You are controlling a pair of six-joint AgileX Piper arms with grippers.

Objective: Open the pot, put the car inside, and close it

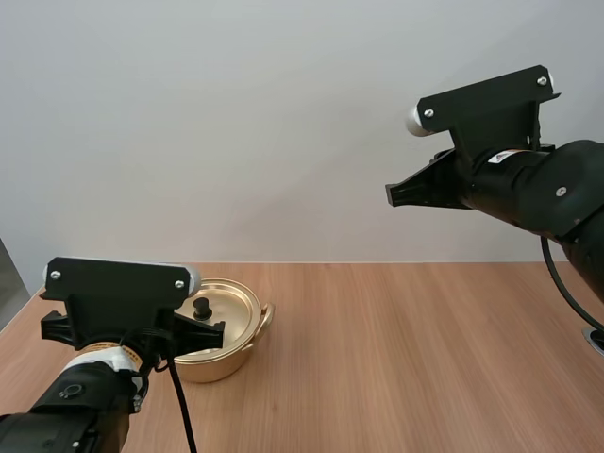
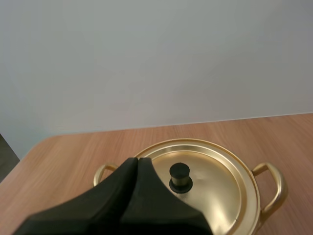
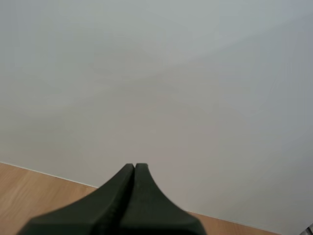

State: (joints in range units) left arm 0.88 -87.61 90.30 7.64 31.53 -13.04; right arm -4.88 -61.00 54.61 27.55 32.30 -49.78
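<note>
Gold-coloured metal marks the round pot point(image 1: 226, 363), its flat lid point(image 1: 236, 300) seated on top. It stands on the pale wooden table point(image 1: 406, 359), just right of and partly hidden by my left gripper point(image 1: 215, 332) in the high view. The small black knob point(image 1: 201, 308) at the lid's centre lies just beyond the fingertips. My right gripper point(image 1: 392, 195) hangs high over the table, well apart from the pot. In the left wrist view the left fingers lie pressed together as one dark wedge, holding nothing, with the knob just ahead of the tip and a little to its right (whether the tip touches the lid I cannot tell). In the right wrist view the right fingers are likewise pressed together on nothing, with mostly plain wall beyond the tip. The step in hand, I judge, is drawing the left arm back from the closed pot. The left fingers should stay shut and keep clear of the knob, so the lid stays seated on the rim. Counted: one pot, one lid, one knob, two looped side handles point(image 2: 272, 188), two grippers.
</note>
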